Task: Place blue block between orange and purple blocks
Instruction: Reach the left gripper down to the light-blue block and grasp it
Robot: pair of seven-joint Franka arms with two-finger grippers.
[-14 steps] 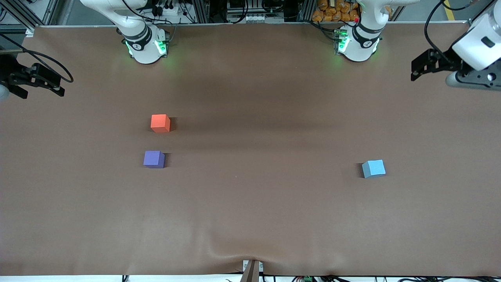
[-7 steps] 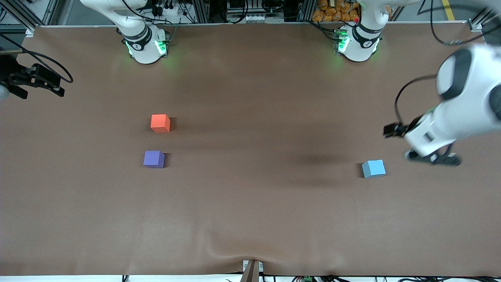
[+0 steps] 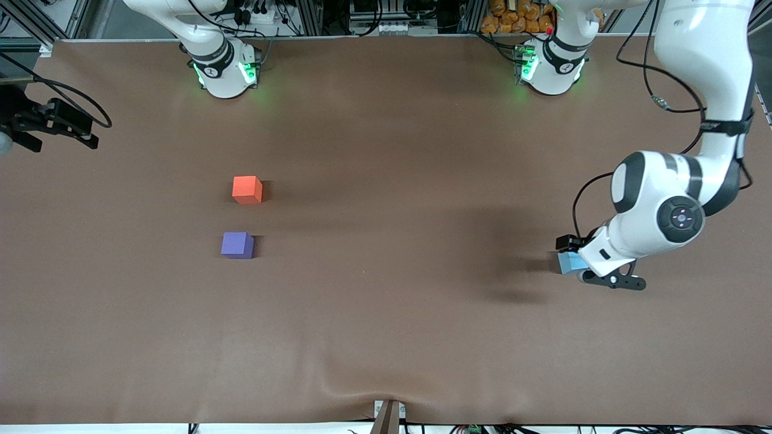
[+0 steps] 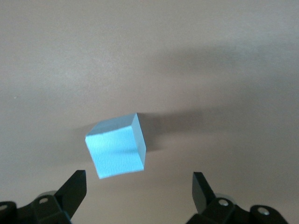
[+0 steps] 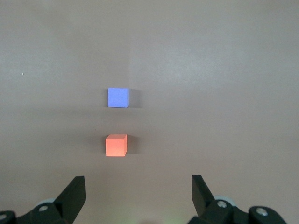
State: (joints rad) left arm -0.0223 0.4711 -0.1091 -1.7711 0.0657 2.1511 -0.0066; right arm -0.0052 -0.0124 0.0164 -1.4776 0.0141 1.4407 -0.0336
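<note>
The left gripper (image 3: 580,263) has been brought down over the blue block (image 3: 568,263), fingers spread, nothing grasped. The block rests on the table (image 3: 386,337), well apart from the orange block (image 3: 246,189) and purple block (image 3: 236,245). The right gripper (image 3: 60,129) waits, fingers parted.

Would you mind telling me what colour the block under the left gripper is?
Light sky blue: the blue block lies below the open left gripper, clearest in the left wrist view.
</note>
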